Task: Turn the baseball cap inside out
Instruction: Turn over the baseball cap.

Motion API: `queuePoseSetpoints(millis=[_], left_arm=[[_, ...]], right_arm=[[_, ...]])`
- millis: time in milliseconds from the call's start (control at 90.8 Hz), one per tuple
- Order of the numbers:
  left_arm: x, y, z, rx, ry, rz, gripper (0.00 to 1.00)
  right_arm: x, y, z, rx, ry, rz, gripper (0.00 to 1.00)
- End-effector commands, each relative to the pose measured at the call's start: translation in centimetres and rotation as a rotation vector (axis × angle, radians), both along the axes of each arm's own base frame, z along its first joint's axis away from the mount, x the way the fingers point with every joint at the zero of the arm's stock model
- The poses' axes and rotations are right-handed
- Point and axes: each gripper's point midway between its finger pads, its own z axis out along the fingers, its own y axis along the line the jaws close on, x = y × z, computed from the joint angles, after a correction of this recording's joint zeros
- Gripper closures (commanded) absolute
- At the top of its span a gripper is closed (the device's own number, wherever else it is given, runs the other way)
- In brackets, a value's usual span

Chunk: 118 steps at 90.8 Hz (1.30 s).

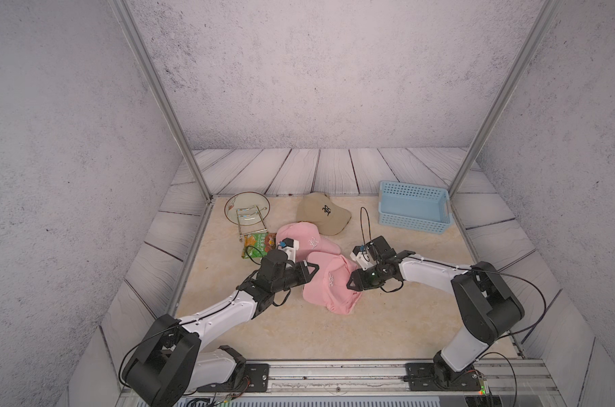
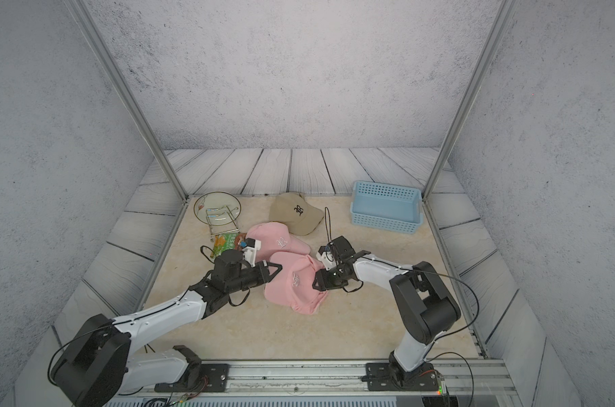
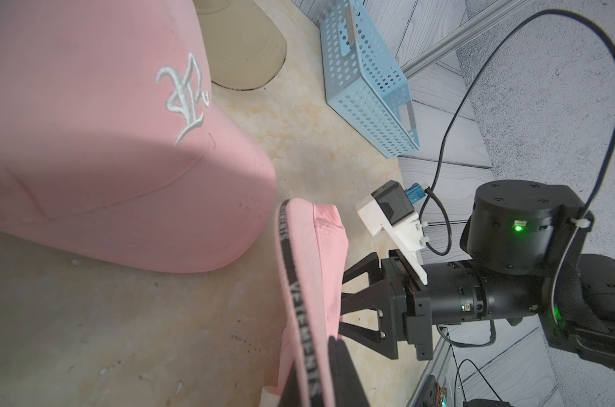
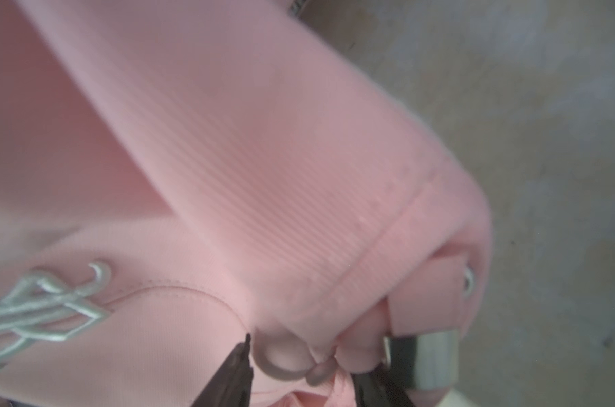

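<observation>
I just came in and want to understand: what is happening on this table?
Two robot arms work on the nearer pink cap. The left hand is shut on its rim, at the lettered inner band. The right hand has its fingers on both sides of the cap's back by the strap buckle; whether it grips is unclear. The logo faces outward, so it is not turned yet. A second pink cap and a beige cap lie behind it.
</observation>
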Motion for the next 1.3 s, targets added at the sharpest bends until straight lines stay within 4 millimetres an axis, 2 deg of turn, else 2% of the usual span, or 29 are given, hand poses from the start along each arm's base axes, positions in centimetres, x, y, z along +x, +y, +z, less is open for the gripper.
queuePoseSetpoints(millis=[0,165,275,352,429,550,837,1035,1101,1189,1288], left_arm=[[0.1,-0.2,-0.1,0.003,-0.021,-0.005,1.0],[0.3,0.0,-0.5,0.016,-0.013,0.01,1.0],[0.3,0.1,-0.7,0.022,-0.011,0.015,1.0],[0.3,0.1,-0.8,0.024,-0.012,0.011,1.0],[0.2,0.0,-0.8,0.023,-0.01,0.005,1.0],[0.2,-0.1,-1.1,0.026,-0.004,-0.001,1.0],[0.3,-0.2,-1.5,0.028,0.003,-0.005,1.0],[0.2,-0.2,-1.7,0.027,0.008,-0.006,1.0],[0.3,-0.2,-1.6,0.026,0.006,-0.004,1.0],[0.3,-0.1,-1.7,0.035,0.006,0.003,1.0],[0.4,0.9,-2.2,0.069,0.022,0.044,1.0]], right_arm=[[0.0,1.5,0.2,0.039,0.01,0.027,0.55],[-0.4,2.2,0.5,0.079,0.019,0.048,0.66],[-0.5,2.2,0.4,0.083,0.014,0.055,0.69],[-0.5,2.2,0.1,0.077,0.018,0.052,0.68],[-0.3,2.1,-0.4,0.058,0.026,0.043,0.6],[-0.4,1.9,-1.4,0.004,0.025,0.047,0.57],[-0.4,1.1,-3.8,-0.177,-0.006,0.053,0.58],[-0.7,1.3,-5.1,-0.243,-0.008,0.079,0.76],[-0.7,1.6,-5.0,-0.226,-0.012,0.082,0.86],[-0.7,2.3,-4.1,-0.174,-0.031,0.09,0.99],[-0.7,3.3,-1.8,-0.068,-0.066,0.104,1.0]])
